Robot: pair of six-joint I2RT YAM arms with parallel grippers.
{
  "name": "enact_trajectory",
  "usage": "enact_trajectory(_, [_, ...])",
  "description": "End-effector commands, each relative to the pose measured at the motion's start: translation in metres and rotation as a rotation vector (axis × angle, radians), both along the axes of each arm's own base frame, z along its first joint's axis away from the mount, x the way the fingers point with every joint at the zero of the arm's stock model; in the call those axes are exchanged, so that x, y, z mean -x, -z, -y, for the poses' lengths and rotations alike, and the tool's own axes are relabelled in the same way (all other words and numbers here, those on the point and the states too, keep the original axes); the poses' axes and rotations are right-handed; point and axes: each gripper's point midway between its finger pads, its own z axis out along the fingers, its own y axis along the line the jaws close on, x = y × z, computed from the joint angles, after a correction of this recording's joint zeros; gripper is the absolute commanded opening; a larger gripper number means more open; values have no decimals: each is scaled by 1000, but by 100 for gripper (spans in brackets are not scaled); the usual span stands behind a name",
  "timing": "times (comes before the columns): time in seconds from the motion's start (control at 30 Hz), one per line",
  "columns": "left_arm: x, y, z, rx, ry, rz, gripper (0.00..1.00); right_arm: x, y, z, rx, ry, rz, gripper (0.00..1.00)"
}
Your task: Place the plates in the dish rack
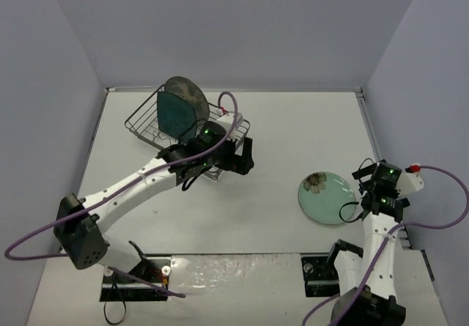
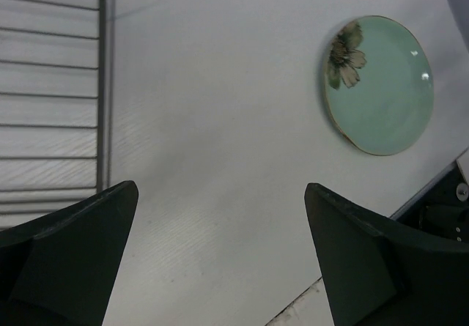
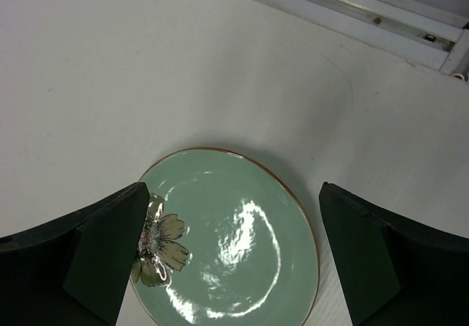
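Observation:
The dish rack [image 1: 146, 124] stands at the back left of the table, its wires also seen in the left wrist view [image 2: 51, 106]. A square teal plate [image 1: 176, 113] and a round grey-brown plate [image 1: 187, 91] stand upright in it. The mint-green plate with a flower mark [image 1: 326, 196] lies flat on the table at the right [image 2: 381, 84] [image 3: 234, 253]. My left gripper [image 2: 220, 260] hovers open by the rack's near right corner [image 1: 245, 155], nothing between its fingers. My right gripper [image 3: 231, 256] is open well above the table, by the green plate's right edge [image 1: 374, 187].
The grey back and side walls enclose the white table. A metal rail [image 3: 352, 7] runs along the table's right edge. The arm bases and their mounting plates [image 1: 322, 271] sit at the near edge.

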Motion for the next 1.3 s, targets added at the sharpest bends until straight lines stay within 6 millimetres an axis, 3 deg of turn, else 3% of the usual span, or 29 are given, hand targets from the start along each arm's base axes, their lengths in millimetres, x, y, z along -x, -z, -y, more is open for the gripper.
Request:
enact_trajectory(0.0, [18,-33,58,88,242,58,97,-7,19,-6,-161,-37,68,100])
enact_trajectory(0.1, [19,-25,81,106,309,20,97,-6,46,-14,-265,-52,58,100])
enact_trajectory(0.2, [20,-4,97,78,340,-21,97,-7,66,-23,-339,-85,34,100])
enact_trajectory(0.47, [19,33,132,71,413,-126,97,-6,82,-28,-355,-110,36,99])
enact_trajectory(0.67, [15,43,139,67,413,-148,97,-14,82,-42,-380,-238,64,95])
enact_trajectory(0.8, [14,45,141,65,417,-153,97,-15,95,-50,-439,-277,30,95])
enact_trajectory(1.07, [13,44,139,62,408,-142,97,-16,106,-51,-445,-270,25,95])
enact_trajectory(1.27, [11,39,140,68,401,-130,97,-17,112,-58,-461,-299,4,84])
